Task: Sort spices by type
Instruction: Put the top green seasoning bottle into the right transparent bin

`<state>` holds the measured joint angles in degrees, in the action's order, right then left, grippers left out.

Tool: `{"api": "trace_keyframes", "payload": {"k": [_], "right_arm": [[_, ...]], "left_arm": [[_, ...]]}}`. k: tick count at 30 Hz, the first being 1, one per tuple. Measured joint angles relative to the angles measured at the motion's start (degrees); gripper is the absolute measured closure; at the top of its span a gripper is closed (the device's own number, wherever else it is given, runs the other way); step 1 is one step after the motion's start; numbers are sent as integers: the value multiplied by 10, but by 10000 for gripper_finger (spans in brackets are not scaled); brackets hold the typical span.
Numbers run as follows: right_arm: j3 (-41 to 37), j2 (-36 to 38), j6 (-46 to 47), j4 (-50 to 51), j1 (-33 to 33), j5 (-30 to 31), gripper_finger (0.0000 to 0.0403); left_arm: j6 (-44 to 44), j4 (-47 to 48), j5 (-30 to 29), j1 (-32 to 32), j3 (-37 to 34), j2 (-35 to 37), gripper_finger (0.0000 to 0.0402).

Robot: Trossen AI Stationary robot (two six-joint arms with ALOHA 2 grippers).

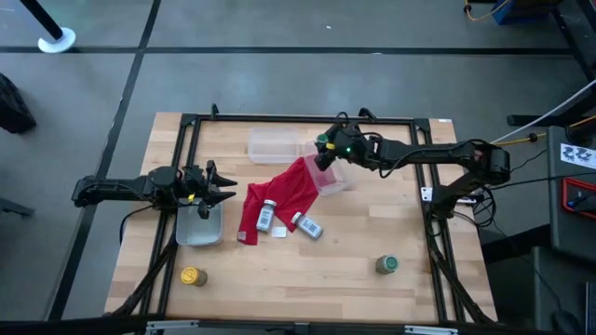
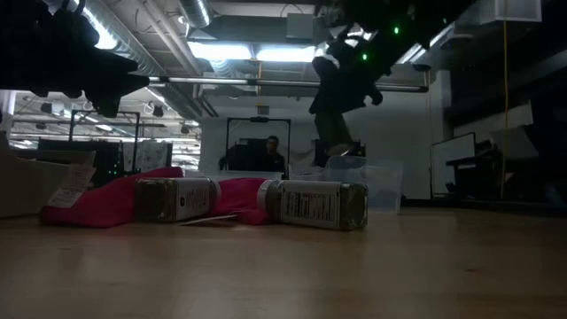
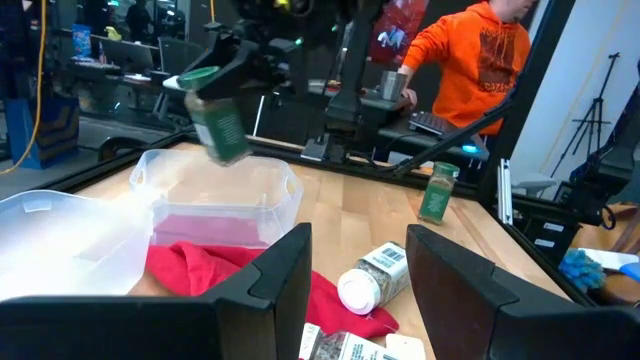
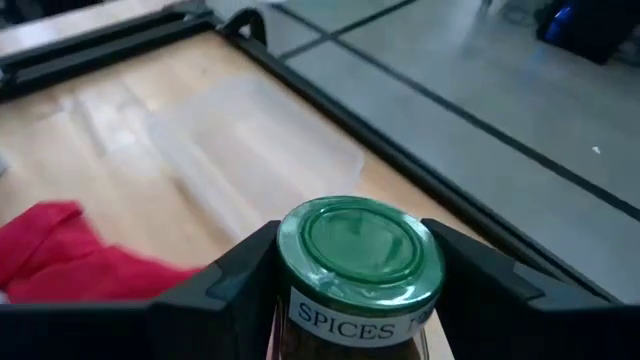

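Observation:
My right gripper is shut on a green-capped spice jar and holds it in the air over a clear tub at the far middle of the table. My left gripper hovers open over another clear tub at the left, touching nothing. Two silver-grey jars with white labels lie on their sides at the edge of the red cloth. A yellow jar stands near left. A second green-capped jar stands near right. My right gripper pinches the green-capped jar between its two fingers, just under the cap, with one finger on each side and lying across the jar. The jar is lifted clear and tilted above the clear tub.
A third clear tub sits at the far edge beside the cloth. A small white scrap lies by the grey jars. Black frame rails border the table. A person in an orange hoodie stands beyond the right edge. Bare wood lies along the near middle.

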<state>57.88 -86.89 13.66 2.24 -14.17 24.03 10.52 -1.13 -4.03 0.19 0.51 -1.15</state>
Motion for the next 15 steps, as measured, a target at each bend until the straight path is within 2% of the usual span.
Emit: {"api": "trace_keyframes", "payload": {"k": [7,10,15], "right_arm": [[-97,-5,-55,-207,-14,10,186],[-125,-20,-82,-266,-13,36,186],[-140,-75,-104,-347,-12,47,186]], "left_arm": [[0,0,0,0,0,0,251],[0,0,0,0,0,0,251],[0,0,0,0,0,0,251]]}}
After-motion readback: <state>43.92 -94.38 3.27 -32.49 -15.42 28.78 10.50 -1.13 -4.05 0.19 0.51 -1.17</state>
